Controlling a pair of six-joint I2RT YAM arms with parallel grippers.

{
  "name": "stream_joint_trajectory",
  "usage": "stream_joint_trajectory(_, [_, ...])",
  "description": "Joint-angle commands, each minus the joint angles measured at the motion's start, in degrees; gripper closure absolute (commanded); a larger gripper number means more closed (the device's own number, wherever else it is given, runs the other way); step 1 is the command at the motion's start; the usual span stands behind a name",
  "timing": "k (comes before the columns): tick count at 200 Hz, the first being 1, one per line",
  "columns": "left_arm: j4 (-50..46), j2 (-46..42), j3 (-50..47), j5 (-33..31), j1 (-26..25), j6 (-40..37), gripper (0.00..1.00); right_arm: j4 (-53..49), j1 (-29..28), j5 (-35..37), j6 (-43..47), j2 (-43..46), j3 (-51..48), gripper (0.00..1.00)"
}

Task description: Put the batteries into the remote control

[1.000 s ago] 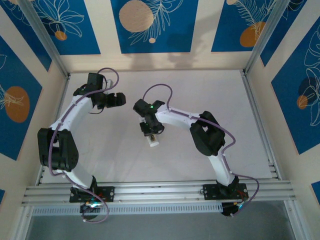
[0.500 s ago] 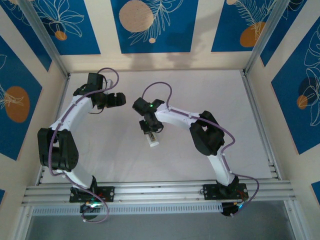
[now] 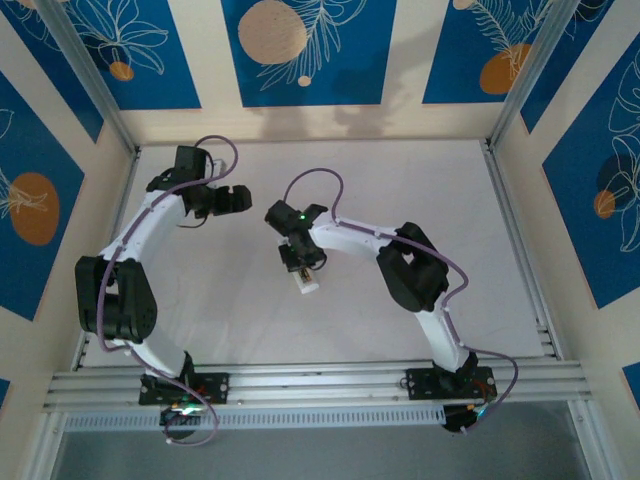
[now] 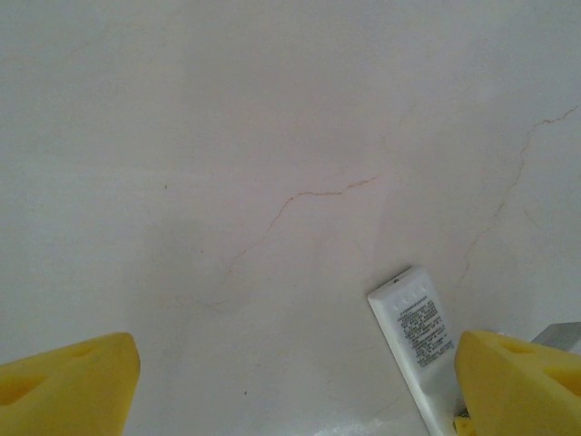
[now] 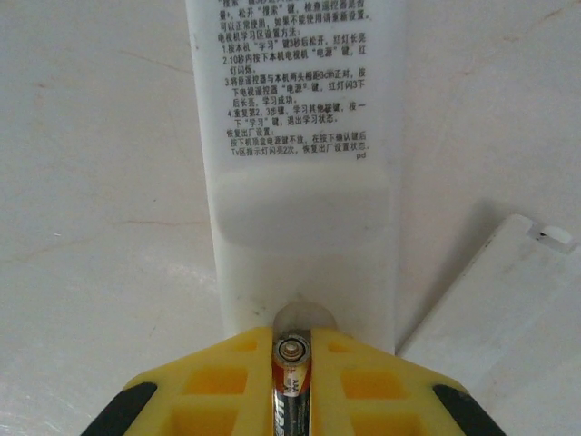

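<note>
Battery (image 5: 291, 349) pinched in your right gripper (image 5: 290, 338), tip at end of remote control (image 5: 295, 136), label-up, mid-table. Loose cover (image 5: 495, 300) just beside it. Your left gripper (image 4: 292, 381), far left, wide open, empty.

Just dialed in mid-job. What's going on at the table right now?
The right gripper is shut on a battery, holding it end-on at one end of the remote control. The remote lies printed-label side up on the table. A loose white panel, probably the battery cover, lies beside the remote. The left gripper hangs wide open near the remote's other end, holding nothing. The battery is not yet seated.
</note>
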State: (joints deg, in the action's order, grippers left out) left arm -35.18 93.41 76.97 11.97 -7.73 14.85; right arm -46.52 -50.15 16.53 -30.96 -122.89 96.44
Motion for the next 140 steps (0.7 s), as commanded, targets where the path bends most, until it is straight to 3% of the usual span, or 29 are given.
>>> stream_joint_trajectory(1, [-1.2,-0.8,1.2,1.2,-0.2,-0.7,0.11,-0.5,-1.0,0.1,-0.4,0.5,-2.1,0.85])
stream_joint_trajectory(114, [-1.2,-0.5,1.2,1.2,-0.3,-0.4,0.11,-2.2,-1.1,1.2,0.0,3.7,-2.4,0.74])
stream_joint_trajectory(140, [-1.9,0.4,0.7,-3.3,-2.1,4.7,0.14,-3.1,-1.1,1.3,-0.4,5.9,-1.5,0.69])
